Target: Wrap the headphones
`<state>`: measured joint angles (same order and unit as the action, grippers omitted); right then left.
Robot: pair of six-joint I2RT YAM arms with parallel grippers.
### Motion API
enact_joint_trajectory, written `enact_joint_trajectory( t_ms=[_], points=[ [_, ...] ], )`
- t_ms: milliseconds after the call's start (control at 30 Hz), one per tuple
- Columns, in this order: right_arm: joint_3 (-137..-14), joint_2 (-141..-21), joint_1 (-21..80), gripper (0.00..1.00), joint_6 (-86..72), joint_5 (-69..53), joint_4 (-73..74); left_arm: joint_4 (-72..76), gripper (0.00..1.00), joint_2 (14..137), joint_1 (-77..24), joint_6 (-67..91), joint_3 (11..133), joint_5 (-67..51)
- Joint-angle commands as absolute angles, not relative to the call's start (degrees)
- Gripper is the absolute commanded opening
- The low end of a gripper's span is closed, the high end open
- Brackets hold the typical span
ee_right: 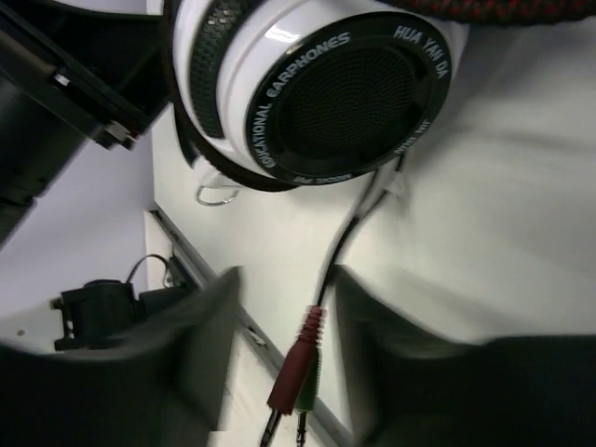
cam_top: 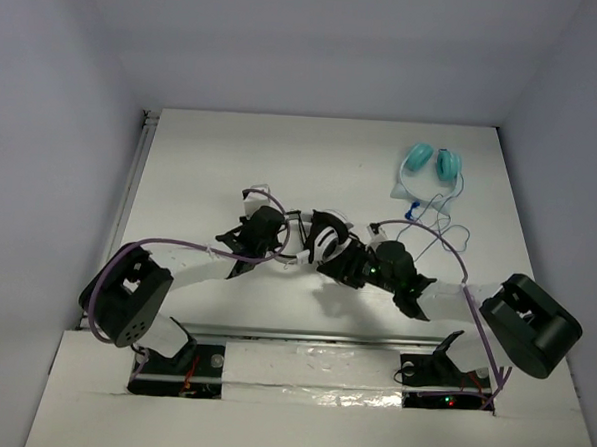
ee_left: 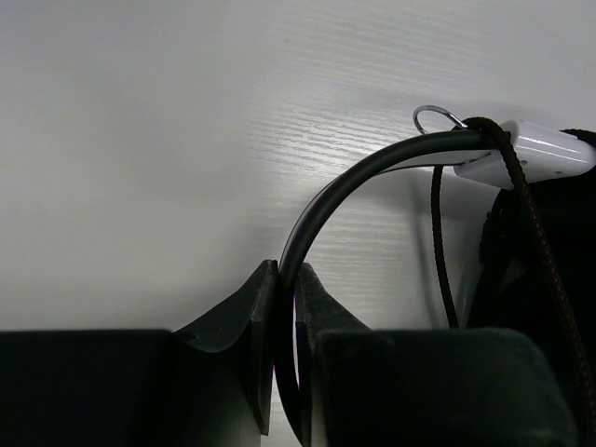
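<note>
The black-and-white headphones [cam_top: 323,235] lie mid-table between my two grippers. My left gripper [cam_top: 263,232] is shut on the thin black headband [ee_left: 335,186], which runs up out of the jaws [ee_left: 287,272] to a white cup holder [ee_left: 540,149]. The braided black cable [ee_left: 545,251] hangs beside it. My right gripper [cam_top: 354,265] is open just under a white-shelled cup [ee_right: 317,84]. The cable end with a red and a green plug [ee_right: 298,368] hangs between its blurred, parted fingers [ee_right: 284,279], and I cannot tell whether it touches a finger.
Teal headphones [cam_top: 432,162] with a thin blue cord [cam_top: 434,211] lie at the back right. A metal rail [cam_top: 313,336] runs along the near table edge. White walls close the left, back and right.
</note>
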<state>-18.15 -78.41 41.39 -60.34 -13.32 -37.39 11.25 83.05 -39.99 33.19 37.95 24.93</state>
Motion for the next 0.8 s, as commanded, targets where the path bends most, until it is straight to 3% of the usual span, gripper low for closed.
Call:
enact_joint_trajectory(
  t_ms=[0, 133, 167, 200, 300, 567, 767],
  points=[
    [-22.06, -77.52, 42.10, 0.56, -57.93, -13.71, -36.41, 19.78, 0.00, 82.61, -39.37, 35.95, 37.71, 27.07],
    [-23.64, -73.40, 42.10, 0.74, -55.46, -12.22, -29.64, 20.74, 0.00, 84.02, -39.37, 35.25, 37.35, 27.86],
    [-24.16, -72.26, 42.10, 0.82, -54.68, -11.69, -27.71, 20.83, 0.00, 84.20, -39.37, 35.24, 37.09, 27.95],
    [-24.87, -69.81, 42.10, 0.98, -53.10, -10.21, -22.64, 20.83, 0.00, 84.37, -39.37, 35.24, 37.09, 28.04],
    [-28.38, -66.11, 42.10, 1.00, -48.89, -9.32, -12.00, 20.04, 0.07, 84.46, -39.37, 35.33, 36.65, 29.00],
    [-34.80, -52.76, 42.10, 1.00, -41.92, -9.41, 3.51, 16.62, 0.45, 77.00, -39.37, 34.72, 36.82, 32.87],
    [-43.76, -47.11, 42.10, 1.00, -40.78, 4.81, 12.56, 12.22, 0.65, 67.60, -39.37, 33.23, 40.07, 32.61]
  ],
)
